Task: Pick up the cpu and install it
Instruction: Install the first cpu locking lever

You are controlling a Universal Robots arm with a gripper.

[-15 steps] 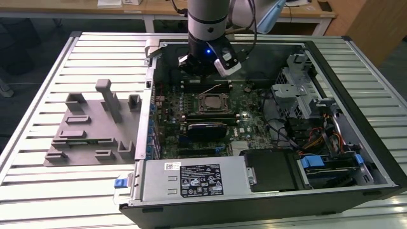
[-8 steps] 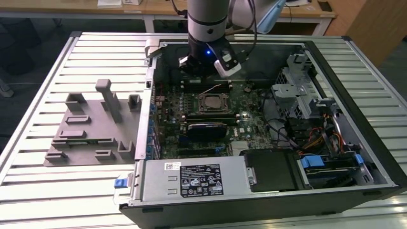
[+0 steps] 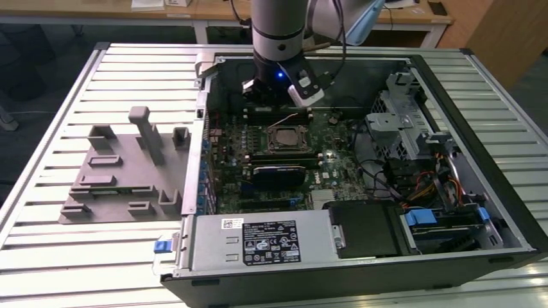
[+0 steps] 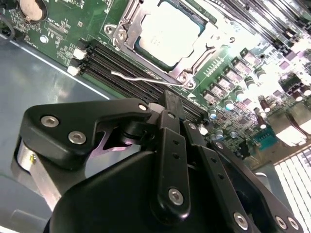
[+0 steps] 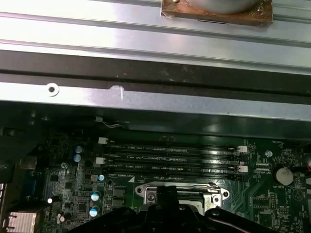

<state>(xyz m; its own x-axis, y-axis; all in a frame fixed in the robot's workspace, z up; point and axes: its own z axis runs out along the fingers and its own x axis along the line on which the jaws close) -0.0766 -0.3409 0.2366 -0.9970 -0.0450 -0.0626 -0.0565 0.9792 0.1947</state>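
An open computer case (image 3: 360, 160) lies on its side on a slatted metal tabletop (image 3: 51, 256), and the green motherboard (image 3: 256, 167) inside serves as the landmark here. The cpu (image 3: 283, 136), a pale silver square, sits in its metal socket frame near the middle of the motherboard; in the second wrist view the cpu (image 4: 167, 31) lies flat inside that frame (image 4: 127, 29), with a thin wire lever (image 4: 146, 79) sticking out from the frame's corner over the black memory slots (image 4: 116, 68). Four memory slots (image 5: 170, 158) show in the first wrist view, running side by side next to the frame. Just beside the cpu on the motherboard lies a black rectangular module (image 3: 276, 174), and at the case's near edge sits a grey power supply box (image 3: 256, 240). Outside the case, towards the exterior view's left, one grey holder block (image 3: 120, 173) with upright posts rests on the tabletop. The single arm reaches down into the case, its tool (image 3: 278, 96) hovering above the memory slots, near the cpu but apart from it. The tool is closed, and nothing is seen gripped in it.
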